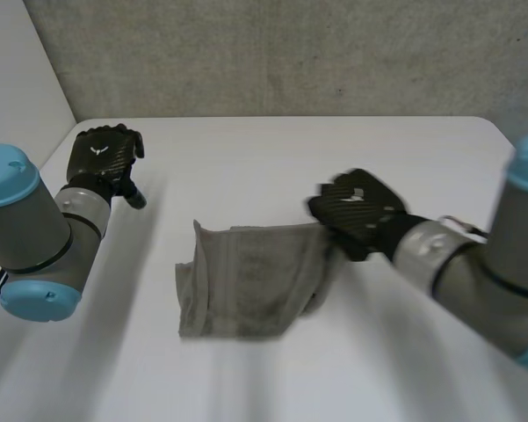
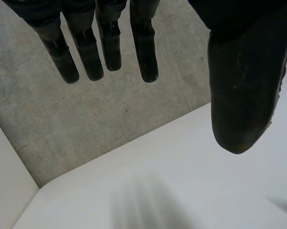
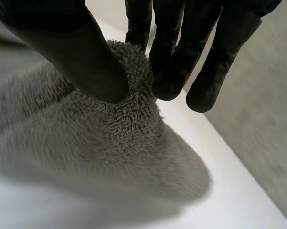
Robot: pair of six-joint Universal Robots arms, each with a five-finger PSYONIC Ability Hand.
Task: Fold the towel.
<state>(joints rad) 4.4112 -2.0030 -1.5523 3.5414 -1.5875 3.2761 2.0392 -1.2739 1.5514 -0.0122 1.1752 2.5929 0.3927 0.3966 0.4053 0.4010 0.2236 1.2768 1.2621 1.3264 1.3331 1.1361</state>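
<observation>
Grey towel (image 1: 246, 281) lies rumpled on the white desk (image 1: 246, 149), between the two arms and closer to the right robot hand (image 1: 358, 211). That robot hand sits at the towel's far corner on its own side. In the head view its palm covers the corner, so the grip itself is hidden there. The right wrist view settles it: a raised tuft of terry edge is pinched between the thumb (image 3: 71, 52) and the fingers (image 3: 172, 76). How many layers are caught cannot be made out. The towel's edge away from this hand is bunched into folds. The left robot hand (image 1: 105, 160) is well apart from the towel, fingers (image 2: 88, 52) straight, holding nothing.
</observation>
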